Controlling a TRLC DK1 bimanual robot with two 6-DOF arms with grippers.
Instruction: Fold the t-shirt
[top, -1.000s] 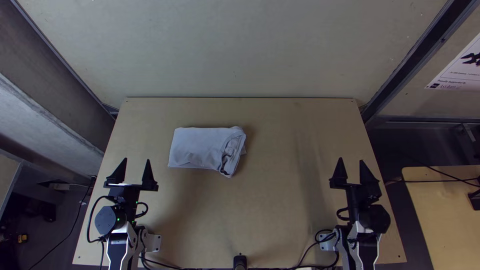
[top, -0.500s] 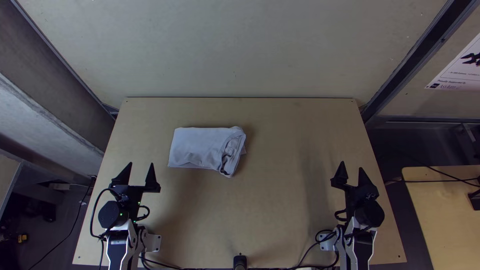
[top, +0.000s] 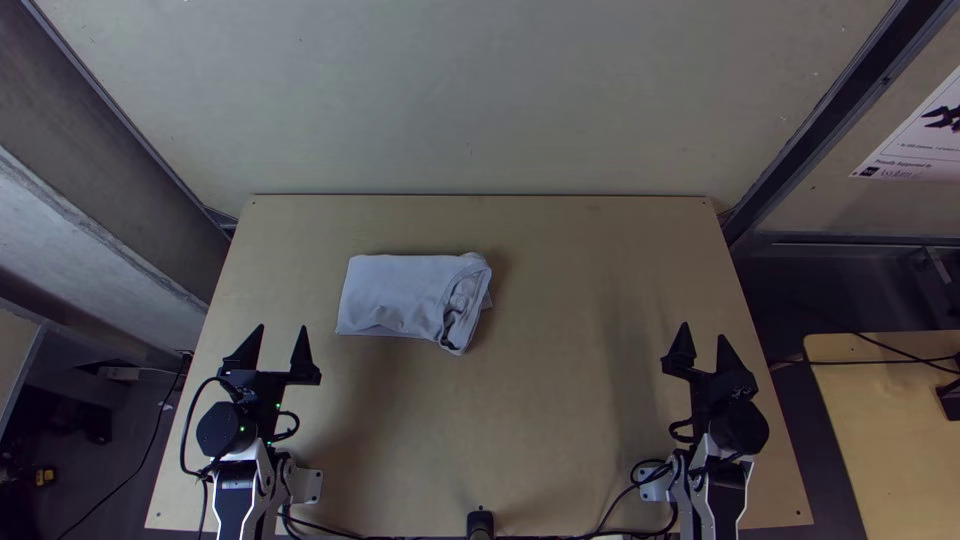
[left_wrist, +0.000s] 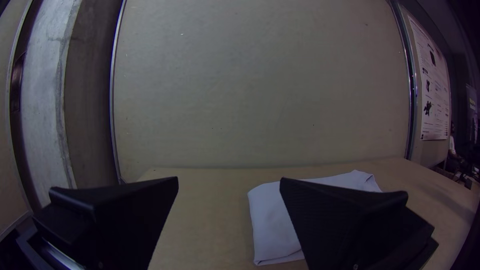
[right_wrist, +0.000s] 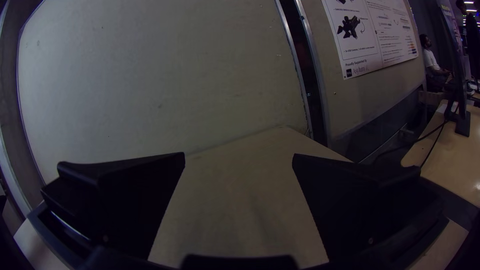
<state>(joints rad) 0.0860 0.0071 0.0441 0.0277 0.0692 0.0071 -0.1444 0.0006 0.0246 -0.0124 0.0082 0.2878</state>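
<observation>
In the left wrist view one black finger (left_wrist: 350, 225) of the left pincer (top: 283, 328) covers a good part of the t-shirt (top: 400, 295), so its near right portion is hidden there; the inner layers are tucked out of sight, and how many folds it has I cannot tell. Both arms are cut off by the top view's lower edge. The shirt lies as a compact, folded bundle, roughly a rectangle, its long axis running side to side across the table (top: 550, 420). The smooth, flat end points to the left; the rumpled end, with curled edges and a small corner poking out, points to the right and slants down towards the near side. The bundle sits on the far half of the table, left of its middle, ahead of the left pincer and over to its right, apart from it. From the right pincer (top: 704, 331) it lies well apart, across the table and farther up the top view. Both pincers are released, fingers spread with bare space between them, and neither touches the cloth.
</observation>
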